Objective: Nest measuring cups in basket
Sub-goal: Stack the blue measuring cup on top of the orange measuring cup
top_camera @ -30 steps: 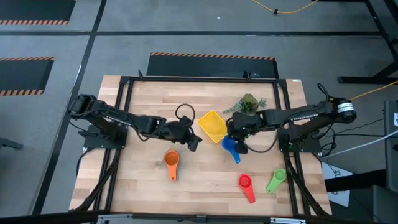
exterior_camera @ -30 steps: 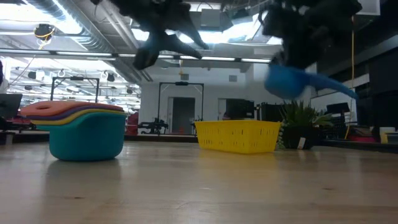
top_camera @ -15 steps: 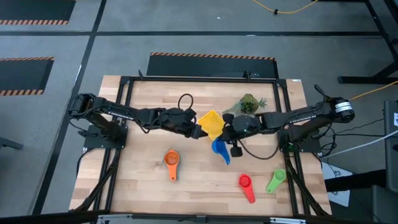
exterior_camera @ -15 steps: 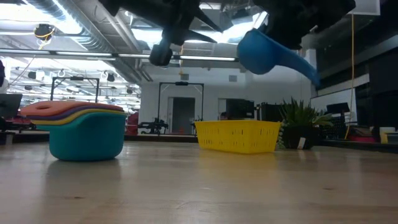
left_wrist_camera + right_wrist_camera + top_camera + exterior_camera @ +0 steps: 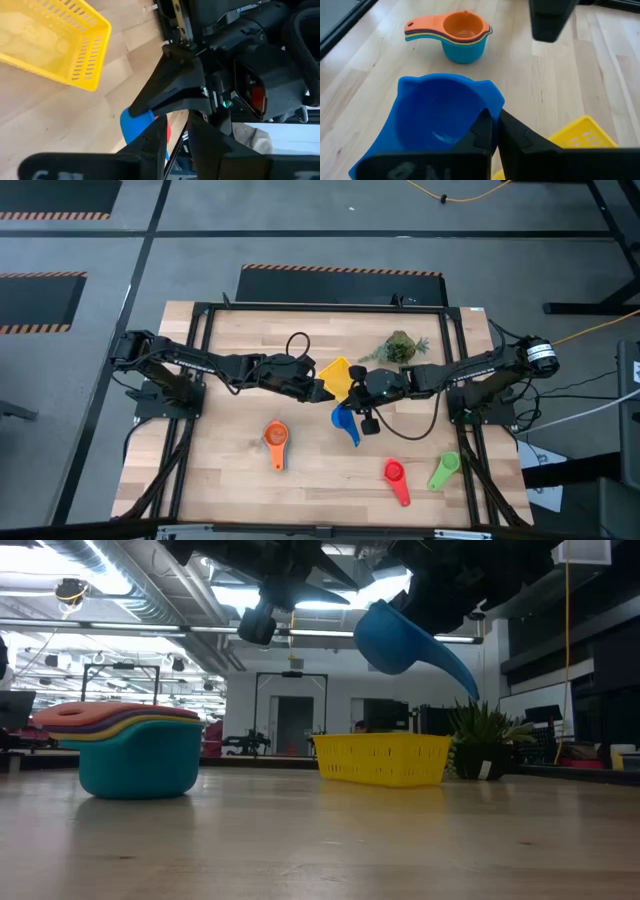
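Observation:
My right gripper (image 5: 352, 404) is shut on a blue measuring cup (image 5: 344, 421) and holds it in the air just near of the yellow basket (image 5: 340, 378). My left gripper (image 5: 324, 392) hovers at the basket's left corner; its fingers (image 5: 152, 147) stand a narrow gap apart with nothing between them. A nested stack of cups, orange on top and teal at the bottom (image 5: 276, 437), stands on its base left of centre. A red cup (image 5: 395, 477) and a green cup (image 5: 443, 470) lie on the table at the near right. My right gripper pinches the blue cup's wall at the rim (image 5: 489, 102) between its two fingers, seemingly one finger inside the bowl and one outside. The fingers slant down from the table's right side. The cup is lifted clear and tilted, its handle (image 5: 455, 665) sloping downward.
A small potted plant (image 5: 400, 348) stands just far-right of the basket. A black frame (image 5: 200, 330) rims the table. Bare wood lies between the stack and the red cup along the near edge.
My right gripper has carried the blue cup toward the table's left, along the basket's near side, and the cup has tipped as the wrist turned. My left gripper has moved toward the basket's left corner, rolled, and then kept still.

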Action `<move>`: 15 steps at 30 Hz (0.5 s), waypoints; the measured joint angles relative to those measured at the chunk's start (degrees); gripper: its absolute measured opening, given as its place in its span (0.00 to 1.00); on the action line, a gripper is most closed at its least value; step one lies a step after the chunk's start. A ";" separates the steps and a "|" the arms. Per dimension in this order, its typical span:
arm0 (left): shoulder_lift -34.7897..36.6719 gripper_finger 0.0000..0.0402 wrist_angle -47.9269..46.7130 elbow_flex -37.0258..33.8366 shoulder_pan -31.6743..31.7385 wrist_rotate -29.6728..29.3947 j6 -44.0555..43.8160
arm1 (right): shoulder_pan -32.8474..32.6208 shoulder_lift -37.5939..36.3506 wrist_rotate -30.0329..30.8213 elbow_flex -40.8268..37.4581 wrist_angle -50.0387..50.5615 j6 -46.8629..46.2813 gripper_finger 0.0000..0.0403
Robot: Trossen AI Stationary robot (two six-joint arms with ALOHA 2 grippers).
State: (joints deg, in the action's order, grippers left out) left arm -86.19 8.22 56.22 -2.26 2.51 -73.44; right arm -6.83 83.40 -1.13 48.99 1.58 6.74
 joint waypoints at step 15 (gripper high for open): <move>0.00 0.17 -1.34 0.01 -0.07 -0.42 -1.45 | 1.18 0.17 0.09 0.00 -6.18 -5.43 0.04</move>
State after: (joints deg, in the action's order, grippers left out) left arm -86.19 6.87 56.23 -2.33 2.09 -74.89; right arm -5.65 83.57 -1.04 48.99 -4.60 1.30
